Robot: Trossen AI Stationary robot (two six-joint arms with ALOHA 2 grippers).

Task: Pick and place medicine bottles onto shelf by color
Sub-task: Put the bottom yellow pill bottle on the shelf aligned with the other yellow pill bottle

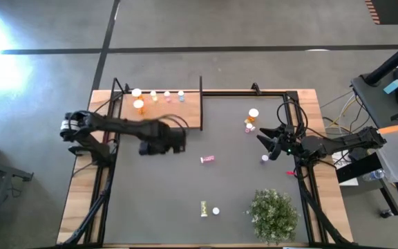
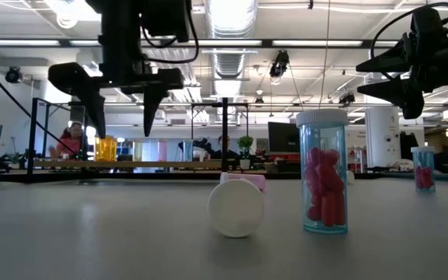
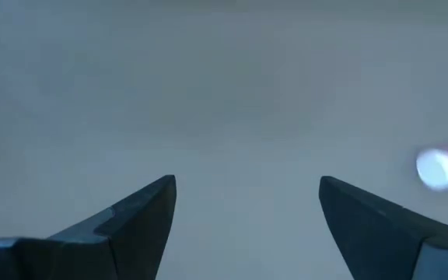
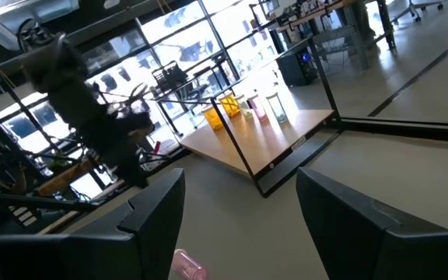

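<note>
High view: the left gripper (image 1: 159,143) hung open and empty over the mat, just off the shelf (image 1: 188,111) at the table's far left corner, where sorted bottles (image 1: 138,105) stood. The right gripper (image 1: 271,145), open and empty, waited near the right edge.

Low view: the pink bottle (image 2: 238,204) lay on its side, cap to the left; judged liable to roll if nudged. A blue bottle (image 2: 323,173) stood well in front of it.

Left wrist view: open fingers (image 3: 142,211), pink bottle well off to one side; misalignment risk.

Right wrist view: the shelf's black post (image 4: 238,154) could obstruct approach.
</note>
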